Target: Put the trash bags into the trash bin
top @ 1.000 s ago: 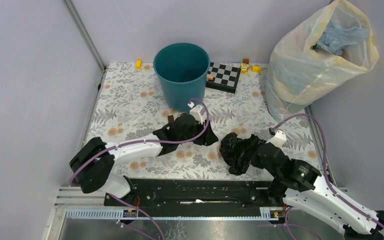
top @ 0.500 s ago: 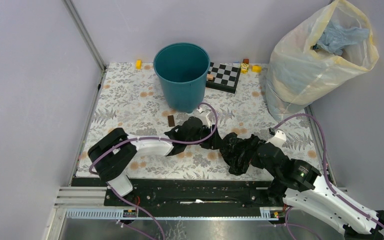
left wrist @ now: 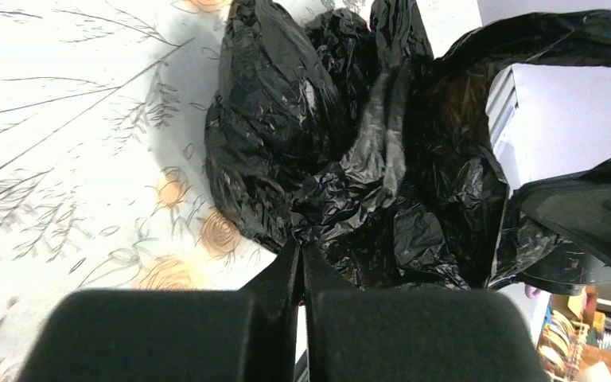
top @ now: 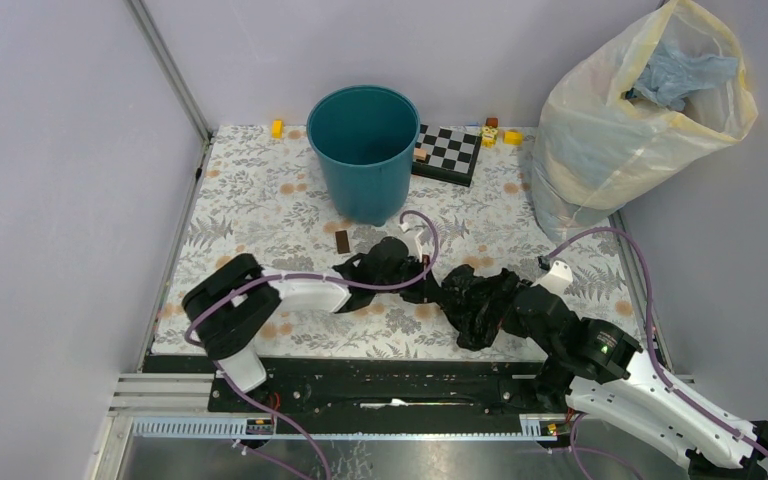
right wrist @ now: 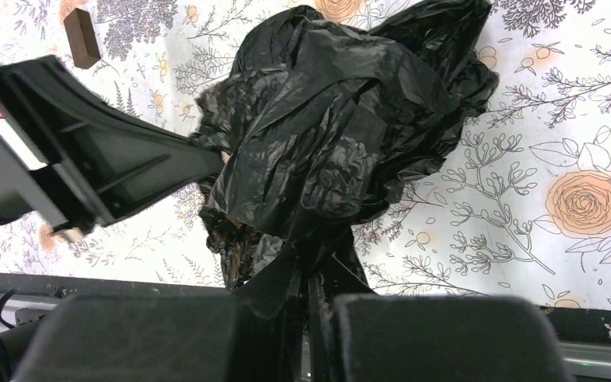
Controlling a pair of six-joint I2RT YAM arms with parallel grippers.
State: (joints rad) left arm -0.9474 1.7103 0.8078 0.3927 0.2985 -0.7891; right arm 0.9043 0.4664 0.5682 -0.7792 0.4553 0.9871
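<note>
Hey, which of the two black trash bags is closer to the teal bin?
The left bag, pinched in the left pincer, just in front of the teal bin. The right bag, held by the right pincer, lies farther off.

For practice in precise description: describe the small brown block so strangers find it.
Find the teal bin. Before its base, by the left end of the black bags, lies the brown block. Dark and oblong, it lies alone; other small pieces sit far back.

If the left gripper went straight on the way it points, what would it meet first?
The left gripper would meet the black bag first, bunched right at its tip; depth beyond is unclear.
</note>
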